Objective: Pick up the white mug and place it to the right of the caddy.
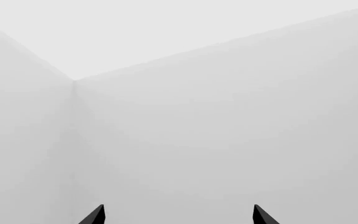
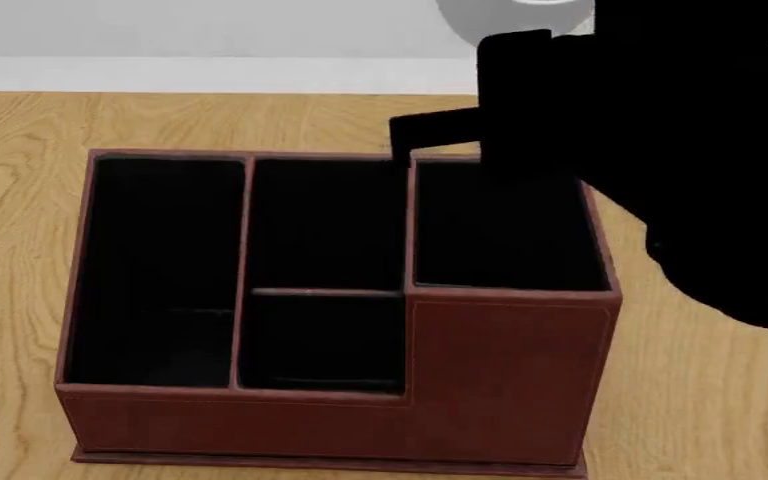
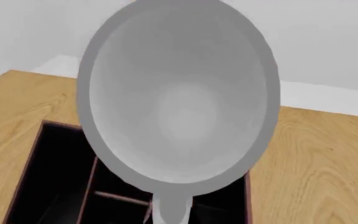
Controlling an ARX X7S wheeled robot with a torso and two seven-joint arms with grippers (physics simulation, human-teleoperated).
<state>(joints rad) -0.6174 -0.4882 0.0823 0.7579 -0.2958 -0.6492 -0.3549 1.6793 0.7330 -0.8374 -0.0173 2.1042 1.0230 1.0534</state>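
Left wrist view: left gripper [image 1: 179, 215] showed two dark fingers [image 1: 95, 215] spread wide with nothing between them, facing bare pale walls.
Head view: the caddy [image 2: 504, 370] sat on the wooden tabletop [image 2: 11, 200]; the right arm [image 2: 664, 150] loomed black over its rear right corner.
Right wrist view: the white mug [image 3: 179, 93] filled the frame, mouth toward the camera, raised above the caddy (apparently carried, but the fingers were hidden, so the grip could not be told).
Progress: pickup looked done; shifting right and setting down remained.
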